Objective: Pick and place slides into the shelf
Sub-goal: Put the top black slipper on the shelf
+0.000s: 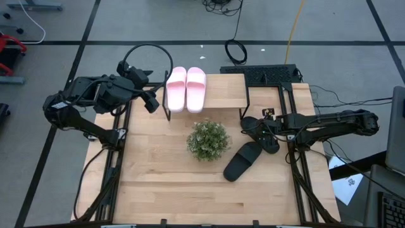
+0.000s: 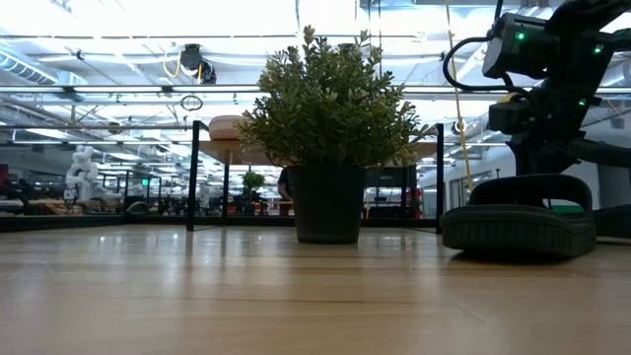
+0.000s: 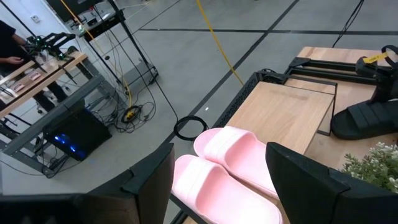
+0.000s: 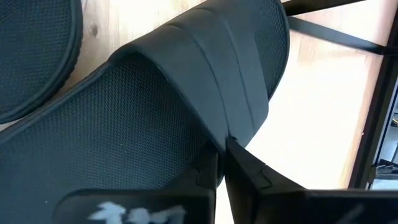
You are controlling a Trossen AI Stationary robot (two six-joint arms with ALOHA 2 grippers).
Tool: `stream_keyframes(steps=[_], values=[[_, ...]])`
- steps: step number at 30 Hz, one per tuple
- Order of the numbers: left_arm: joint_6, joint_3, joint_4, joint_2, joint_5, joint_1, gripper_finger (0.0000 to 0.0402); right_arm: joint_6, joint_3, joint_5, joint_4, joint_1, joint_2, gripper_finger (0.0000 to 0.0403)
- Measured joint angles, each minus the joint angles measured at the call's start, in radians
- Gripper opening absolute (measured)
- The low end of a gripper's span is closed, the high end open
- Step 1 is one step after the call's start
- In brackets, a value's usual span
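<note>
Two light pink slides (image 1: 185, 88) lie side by side, soles down, on the shelf's plank top (image 1: 221, 92). They also show in the left wrist view (image 3: 230, 165). My left gripper (image 1: 149, 101) hangs open off the shelf's left end, touching nothing. One black slide (image 1: 258, 128) lies on the table by the shelf's right legs, and my right gripper (image 4: 225, 163) is shut on it. The other black slide (image 1: 242, 163) lies sole down just nearer. My right gripper pinches the black slide's strap (image 4: 239, 121) between its two fingers (image 4: 252, 171), at the strap's edge close to where it meets the sole's side. The fingers slant down from the table's right. The slide lies sole down on the table.
A small potted plant (image 1: 207, 139) stands mid-table, left of the black slides and just in front of the shelf. The shelf's thin black legs (image 1: 243, 114) stand close to the held slide. Bare wood lies toward the table's near edge (image 1: 190, 202).
</note>
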Motion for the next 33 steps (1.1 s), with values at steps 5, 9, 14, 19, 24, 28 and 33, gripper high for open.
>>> stream_keyframes(steps=[5,9,14,19,24,28,33], values=[[-0.005,0.0,0.0,0.0,0.0,0.0,0.0255,0.002,0.004,0.0,-0.02,0.0,0.0,0.0004],[-0.015,0.0,0.0,0.0,0.0,0.0,0.0255,0.037,0.048,0.006,-0.137,-0.001,0.0,0.0003],[-0.015,0.0,0.0,0.0,0.0,0.0,0.0255,0.136,0.121,0.002,-0.308,-0.002,0.0,0.0002],[-0.015,0.0,0.0,0.0,0.0,0.0,0.0255,0.146,0.184,0.002,-0.337,-0.002,-0.004,0.0001],[-0.017,0.0,0.0,0.0,0.0,0.0,0.0255,0.162,0.302,0.0,-0.413,-0.002,-0.004,0.0001],[-0.017,0.0,0.0,0.0,0.0,0.0,0.0255,0.161,0.43,-0.055,-0.514,0.0,-0.004,0.0001],[-0.017,0.0,0.0,0.0,0.001,0.0,0.0255,0.165,0.598,-0.172,-0.582,0.0,-0.004,0.0001]])
